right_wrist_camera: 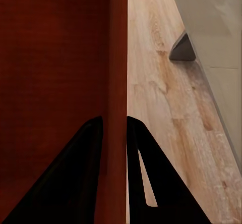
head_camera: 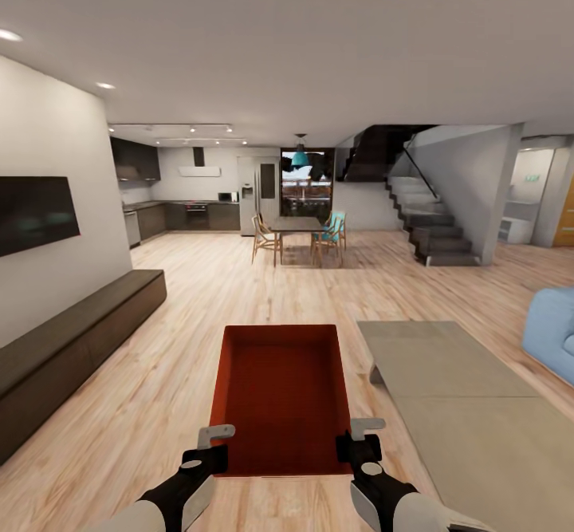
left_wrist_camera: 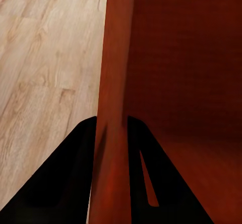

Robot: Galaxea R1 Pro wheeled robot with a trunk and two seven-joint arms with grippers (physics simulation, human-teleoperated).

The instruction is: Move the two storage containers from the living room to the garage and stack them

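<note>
We carry one storage container, each end effector clamped on a side wall, living room; garage stacking remains.

Low grey coffee table at 3 o'clock, blue sofa past it at far right. Dark TV on wall at 9, long dark bench under it. Dining table with chairs at 12, kitchen behind at 11, stairs at 1.
</note>
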